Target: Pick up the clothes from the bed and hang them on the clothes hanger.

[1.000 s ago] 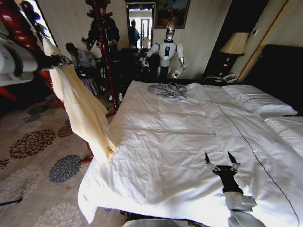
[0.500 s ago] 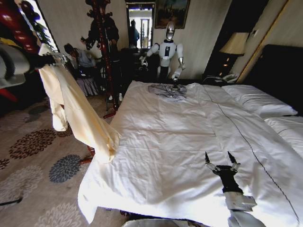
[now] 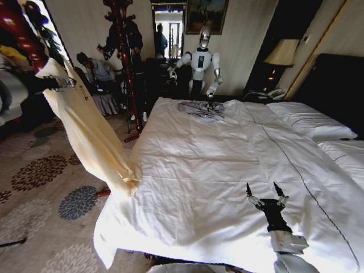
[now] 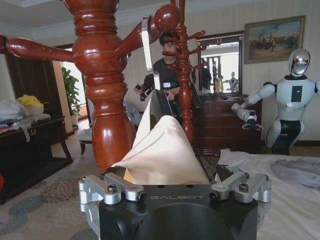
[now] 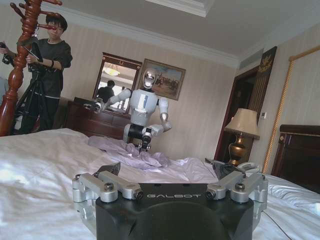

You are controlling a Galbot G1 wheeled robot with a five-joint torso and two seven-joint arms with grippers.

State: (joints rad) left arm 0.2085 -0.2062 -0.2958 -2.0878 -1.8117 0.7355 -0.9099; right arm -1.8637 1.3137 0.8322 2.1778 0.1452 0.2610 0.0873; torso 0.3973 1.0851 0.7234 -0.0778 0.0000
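**Cream T-shirt hung up beside the bed**

The left gripper [image 3: 61, 83], raised at about ten o'clock in the head view, has its fingers spread apart at the pale cream-yellow thin-fabric T-shirt [image 3: 91, 133]. The cloth hangs from the hanger on the coat stand in a long slanting drape, its lower end bunched against the near left edge of the wide white-duveted bed [image 3: 227, 170]. In the left wrist view the fabric [image 4: 162, 155] rises in a peak between the fingers, just in front of the thick reddish-brown turned wooden coat stand [image 4: 102, 90].

The right gripper [image 3: 267, 196] rests at about five o'clock, low over the duvet, fingers spread apart and holding nothing. A crumpled grey garment [image 3: 200, 109] lies at the bed's far end, about twelve o'clock.
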